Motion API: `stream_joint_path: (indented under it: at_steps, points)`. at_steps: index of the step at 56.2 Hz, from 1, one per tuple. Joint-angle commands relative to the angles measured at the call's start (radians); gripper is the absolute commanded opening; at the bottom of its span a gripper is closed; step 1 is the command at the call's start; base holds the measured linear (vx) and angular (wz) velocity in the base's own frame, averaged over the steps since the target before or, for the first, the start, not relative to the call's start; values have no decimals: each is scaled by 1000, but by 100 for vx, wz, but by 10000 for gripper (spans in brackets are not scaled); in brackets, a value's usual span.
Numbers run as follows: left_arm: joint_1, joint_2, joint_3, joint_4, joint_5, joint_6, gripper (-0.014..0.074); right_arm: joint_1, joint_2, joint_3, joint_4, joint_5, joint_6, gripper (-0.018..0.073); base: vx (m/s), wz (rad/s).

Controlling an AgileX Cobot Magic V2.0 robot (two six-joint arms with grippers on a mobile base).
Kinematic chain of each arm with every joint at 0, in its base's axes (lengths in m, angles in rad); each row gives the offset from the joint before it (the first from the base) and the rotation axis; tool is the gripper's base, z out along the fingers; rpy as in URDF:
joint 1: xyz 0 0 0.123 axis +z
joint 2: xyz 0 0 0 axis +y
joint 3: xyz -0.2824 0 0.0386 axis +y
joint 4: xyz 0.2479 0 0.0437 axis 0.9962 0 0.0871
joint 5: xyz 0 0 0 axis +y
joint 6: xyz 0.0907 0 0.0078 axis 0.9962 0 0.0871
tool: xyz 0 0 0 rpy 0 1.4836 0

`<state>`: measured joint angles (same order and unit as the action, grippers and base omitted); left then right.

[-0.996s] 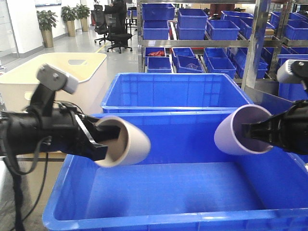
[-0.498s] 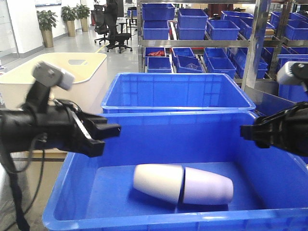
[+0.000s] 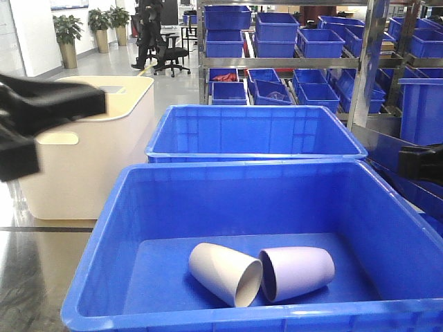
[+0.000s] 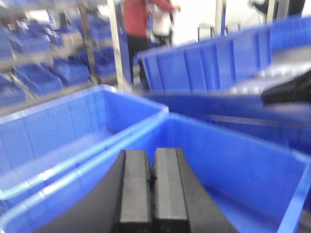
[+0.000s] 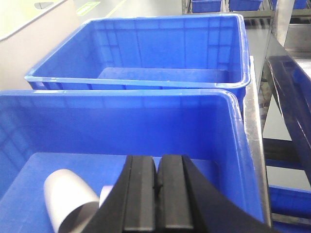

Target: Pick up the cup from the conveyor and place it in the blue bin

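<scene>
Cups lie on their sides on my blue bin's floor, the white cup touching the lavender cup. My left gripper and right gripper both show fingers pressed together, pinching nothing.

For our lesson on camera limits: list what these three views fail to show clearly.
- Conveyor: in no view.
- Left arm, front view: motion-blurred and cut by the left edge; its tool is blurred there.
- Right arm, front view: cut by the right edge.
- Cups, right wrist view: partly hidden behind the right tool.
- Left wrist view: background blurred.
</scene>
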<state>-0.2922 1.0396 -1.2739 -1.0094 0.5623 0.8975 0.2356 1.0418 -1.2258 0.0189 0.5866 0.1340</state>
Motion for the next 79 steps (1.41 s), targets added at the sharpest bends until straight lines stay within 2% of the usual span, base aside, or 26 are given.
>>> stream_joint_path:
  at_steps: [1, 16, 52, 58, 61, 66, 75, 79]
  points:
    - [-8, -48, -29, -35, -77, -39, -1, -1, -16, -28, -5, -81, -5, -15, 0, 0]
    - [-8, -121, -29, -2, -82, -41, 0, -1, -16, -28, -5, -81, -5, -13, 0, 0]
    - [-8, -128, -31, -4, -88, -41, 0, -1, -16, -28, -5, -79, -5, -13, 0, 0]
    - [-8, -141, -9, 46, -105, -49, 0, -1, -16, -28, -5, -79, -5, -13, 0, 0]
    - [-8, -170, 24, 97, -134, -107, 0, -1, -16, -28, -5, -78, -5, -13, 0, 0]
    - [-8, -242, 125, 210, -221, -258, 0, -1, -16, -28, -5, -78, -5, -13, 0, 0]
    - [-8, -434, 406, 404, -431, -467, 0, -1, -16, -28, -5, -78, -5, -13, 0, 0]
    - [-8, -518, 529, 505, -490, -534, 0, -1, -16, -28, -5, -74, -5, -13, 0, 0]
